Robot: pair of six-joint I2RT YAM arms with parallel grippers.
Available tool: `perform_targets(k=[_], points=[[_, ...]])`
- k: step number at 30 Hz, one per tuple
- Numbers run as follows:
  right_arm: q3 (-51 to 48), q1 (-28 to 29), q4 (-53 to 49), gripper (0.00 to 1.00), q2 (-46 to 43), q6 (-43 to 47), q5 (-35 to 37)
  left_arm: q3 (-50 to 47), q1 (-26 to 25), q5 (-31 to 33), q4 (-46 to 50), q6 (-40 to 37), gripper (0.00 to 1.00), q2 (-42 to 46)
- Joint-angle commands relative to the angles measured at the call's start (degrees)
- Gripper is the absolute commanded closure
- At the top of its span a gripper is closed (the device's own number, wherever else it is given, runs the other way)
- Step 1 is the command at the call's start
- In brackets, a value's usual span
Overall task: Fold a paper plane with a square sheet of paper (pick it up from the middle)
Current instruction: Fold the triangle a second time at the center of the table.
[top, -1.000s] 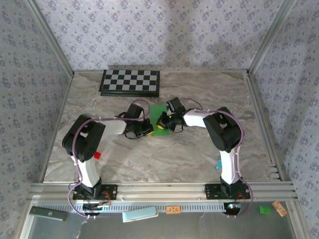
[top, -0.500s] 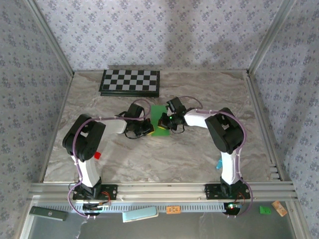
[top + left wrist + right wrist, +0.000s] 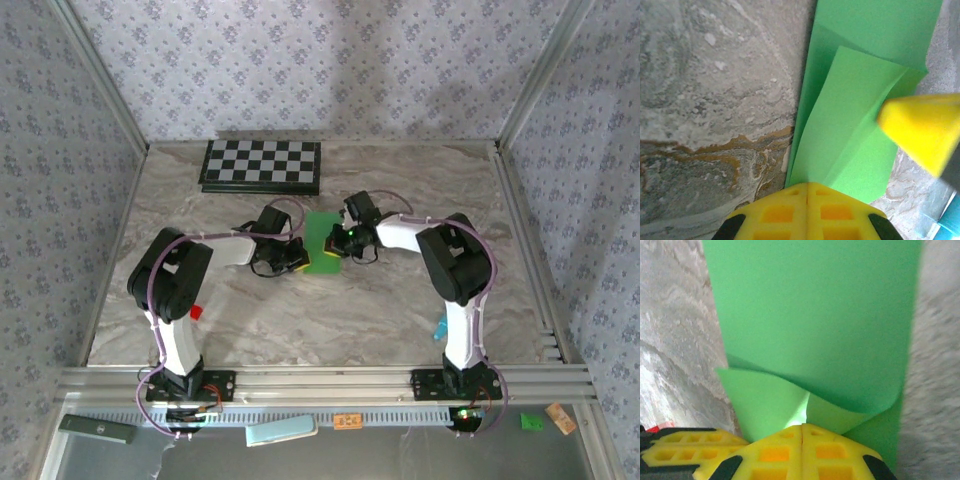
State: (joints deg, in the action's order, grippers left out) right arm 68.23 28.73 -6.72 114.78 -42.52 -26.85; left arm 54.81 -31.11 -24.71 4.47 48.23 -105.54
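Right wrist: clenched right pincer (image 3: pixel 801 427) pinches curled, smooth green sheet (image 3: pixel 815 315); left pincer (image 3: pixel 807 185) clenched.

Checkerboard (image 3: pixel 262 165) at marble table's (image 3: pixel 300 320) far edge, red block (image 3: pixel 196 312) front left, teal marker (image 3: pixel 439 328) front right

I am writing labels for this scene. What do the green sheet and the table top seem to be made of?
The green sheet looks like thin matte paper: it curls up and holds soft creases. The table top looks like marble or a marble-print laminate, grey with brown veins; which one, I cannot tell.
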Motion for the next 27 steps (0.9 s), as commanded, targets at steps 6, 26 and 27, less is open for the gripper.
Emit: perform_targets(k=[6, 26, 27], points=[[5.51, -7.39, -4.20, 0.97, 4.46, 2.71, 2.17, -4.04, 0.00, 3.55, 11.66, -1.50, 1.00, -3.59], [0.59, 0.00, -4.30, 0.96, -4.77, 1.94, 0.03, 6.79, -0.06, -4.89, 4.54, -1.22, 0.89, 2.91], [0.59, 0.51, -4.03, 0.96, -4.13, 1.67, -0.13, 6.87, -0.10, -5.12, 3.96, -1.00, 0.89, 2.50]])
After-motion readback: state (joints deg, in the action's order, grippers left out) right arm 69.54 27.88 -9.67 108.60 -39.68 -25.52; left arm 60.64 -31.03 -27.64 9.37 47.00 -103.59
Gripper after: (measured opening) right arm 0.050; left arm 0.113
